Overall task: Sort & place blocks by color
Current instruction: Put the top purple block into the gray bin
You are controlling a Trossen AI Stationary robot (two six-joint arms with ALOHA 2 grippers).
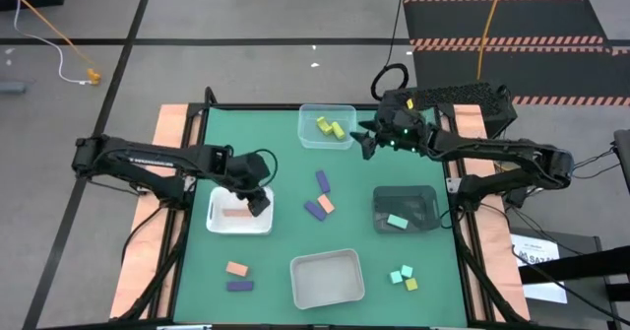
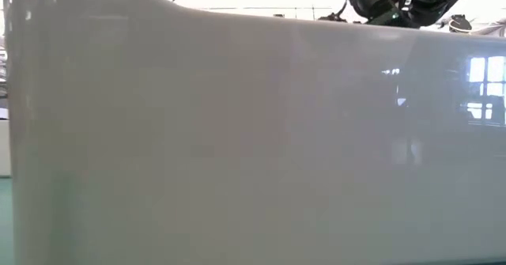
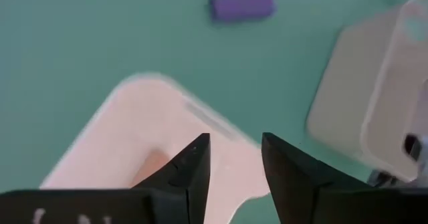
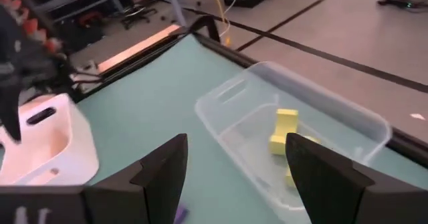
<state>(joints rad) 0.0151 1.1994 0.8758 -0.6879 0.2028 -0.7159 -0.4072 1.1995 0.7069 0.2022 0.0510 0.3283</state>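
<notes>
My left gripper hangs open and empty over the white tray, where one salmon block lies flat on the floor. My right gripper is open and empty beside the clear tray, which holds yellow blocks. A teal block lies in the dark tray. Loose on the green mat are purple blocks, salmon blocks, two teal cubes and a yellow cube.
A pale grey tray sits by the table's near edge with nothing in it; its wall fills the low view, where the right arm and a bit of the left arm show above it. Two purple blocks and a salmon block lie on the green mat between the trays.
</notes>
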